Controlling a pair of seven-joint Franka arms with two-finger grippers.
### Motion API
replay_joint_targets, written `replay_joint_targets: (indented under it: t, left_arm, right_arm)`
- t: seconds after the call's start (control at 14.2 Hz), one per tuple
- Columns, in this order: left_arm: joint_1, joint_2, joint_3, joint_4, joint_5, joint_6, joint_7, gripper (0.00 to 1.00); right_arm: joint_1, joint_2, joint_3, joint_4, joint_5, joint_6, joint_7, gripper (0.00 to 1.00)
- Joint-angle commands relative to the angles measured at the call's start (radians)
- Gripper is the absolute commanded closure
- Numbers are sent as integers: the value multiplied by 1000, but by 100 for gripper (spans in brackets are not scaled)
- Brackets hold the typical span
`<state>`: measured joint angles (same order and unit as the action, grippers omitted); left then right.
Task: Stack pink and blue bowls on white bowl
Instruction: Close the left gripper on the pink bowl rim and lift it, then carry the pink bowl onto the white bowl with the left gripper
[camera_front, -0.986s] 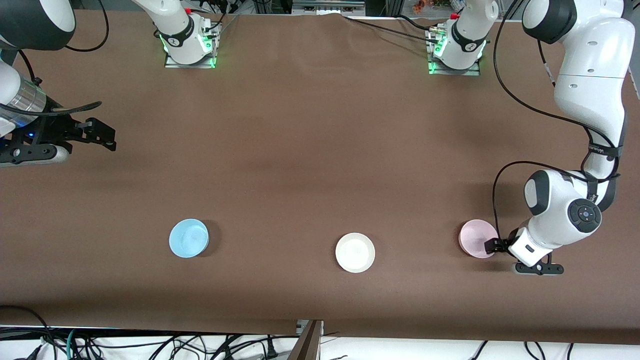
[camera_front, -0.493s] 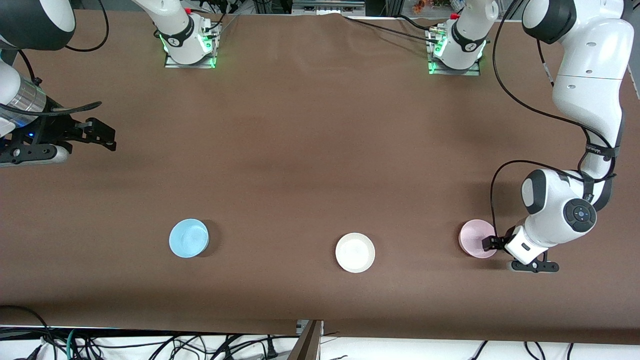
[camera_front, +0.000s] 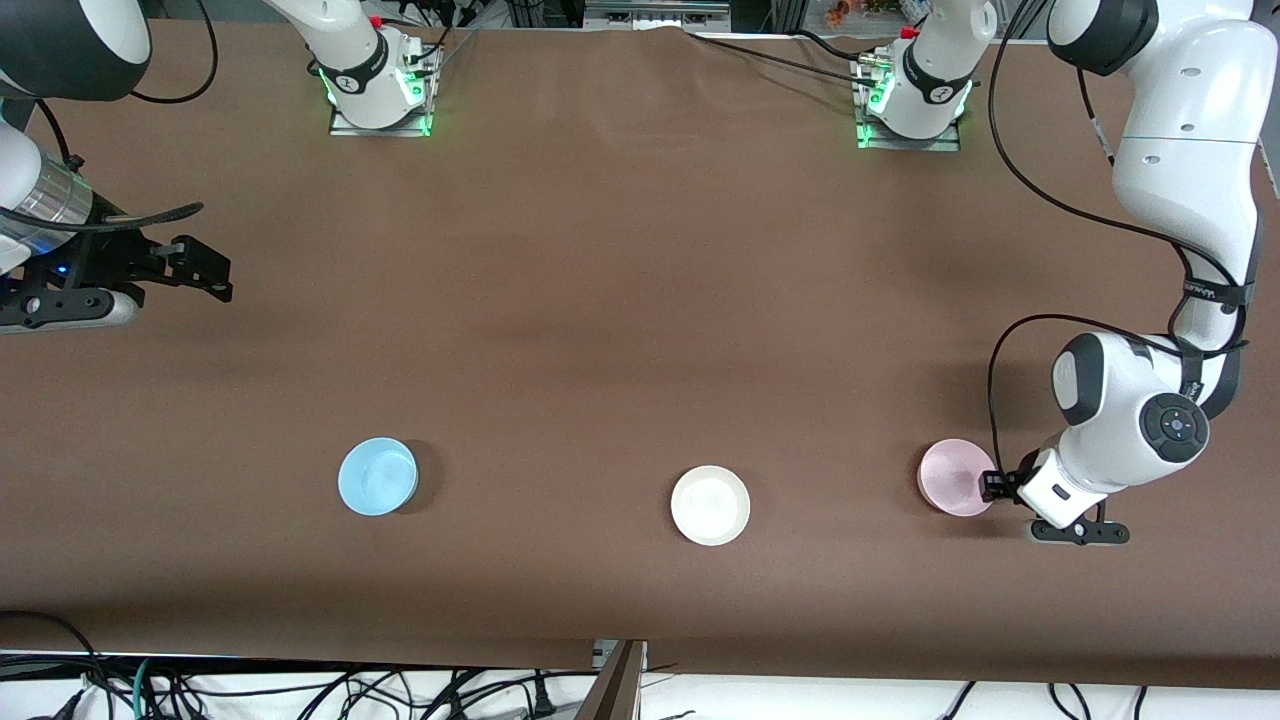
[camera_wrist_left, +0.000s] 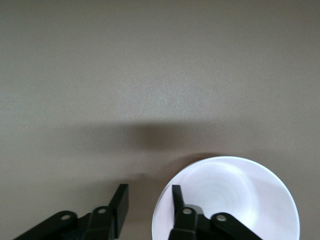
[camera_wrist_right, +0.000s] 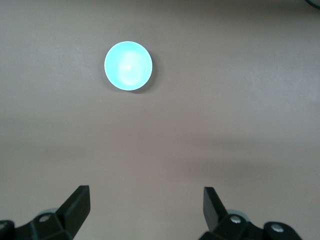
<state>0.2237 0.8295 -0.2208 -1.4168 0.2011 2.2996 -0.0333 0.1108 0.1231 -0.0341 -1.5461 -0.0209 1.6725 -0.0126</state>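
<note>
Bowls number three on the counter, in a row: one blue bowl, one white bowl, one pink bowl. Left claw straddles the pink rim, parted. Right claw waits, wide.

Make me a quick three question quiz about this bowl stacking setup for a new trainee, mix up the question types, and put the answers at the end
1. True or false: the pink bowl already sits on the white bowl.
2. Which bowl does the left gripper straddle at the rim? A) blue B) pink C) white
3. Fill in: the right gripper waits, open, at the right arm's end of the table, and its wrist view shows the ____ bowl.

Key: 1 false, all three bowls lie apart on the table; 2 B; 3 blue.
</note>
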Motion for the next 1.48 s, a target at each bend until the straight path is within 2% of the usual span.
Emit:
replay_joint_targets:
  t: [0.0, 0.28, 0.42, 0.56, 0.63, 1.06, 1.41]
  left_arm:
    - [-1, -33, 0, -59, 38, -5, -27, 65]
    - [-1, -27, 0, -89, 40, 21, -27, 68]
    - [-1, -35, 0, -87, 38, 18, -28, 77]
    - [-1, -43, -2, -85, 38, 14, -27, 96]
    - [-1, -43, -3, -83, 38, 15, -28, 100]
    - [-21, -64, -32, -73, 26, 14, -77, 100]
    - [-85, -78, -164, -45, 21, 11, -521, 100]
  right_arm:
    - [-8, 4, 11, 17, -4, -16, 8, 0]
    - [-8, 4, 11, 17, -4, -16, 6, 0]
    - [-8, 4, 11, 17, -4, -16, 6, 0]
    - [-8, 4, 11, 17, -4, -16, 6, 0]
    - [-8, 4, 11, 17, -4, -16, 6, 0]
    - [-10, 4, 11, 17, -4, -16, 0, 0]
    - [-11, 4, 10, 17, -5, -13, -1, 0]
